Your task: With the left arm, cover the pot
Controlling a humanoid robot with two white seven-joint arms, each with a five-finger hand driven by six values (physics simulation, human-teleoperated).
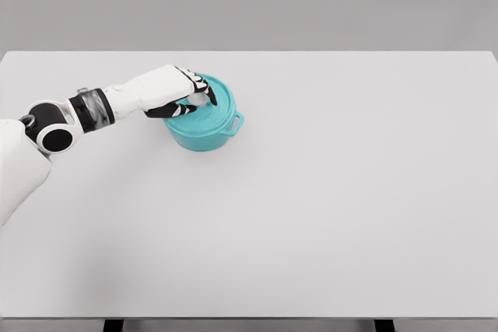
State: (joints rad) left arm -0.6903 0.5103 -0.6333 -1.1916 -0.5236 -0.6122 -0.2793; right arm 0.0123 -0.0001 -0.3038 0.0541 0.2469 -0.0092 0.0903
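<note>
On the left half of the table [327, 215], nearer the far edge than the near one: a teal pot [204, 131], round and squat, upright on the surface. Lid [214, 108] on top, same teal, sitting across the rim and looking level, though the left part lies hidden under the hand. One loop handle poking out on the pot's right side, toward the table's right edge; the opposite handle not visible. A pale knob or something pale at the lid's centre, just showing between the fingers, too covered to make out clearly.

Left hand [173, 89] right over the lid, white shell with black at the joints, palm down. Fingers [194, 83] curled in narrow around that centre spot on the lid, thumb tucked below on the near side, closed on the lid from above. Touching the lid, by every sign; whether the lid bears full weight on the pot or hangs a hair above cannot be told from this angle.

Forearm stretching back toward the table's left edge, a grey wrist cuff, then a black-and-white elbow joint near the left edge, then the upper arm dropping off the lower left.

Soft shadow under the pot on its near side. Grey wall beyond the far edge.
</note>
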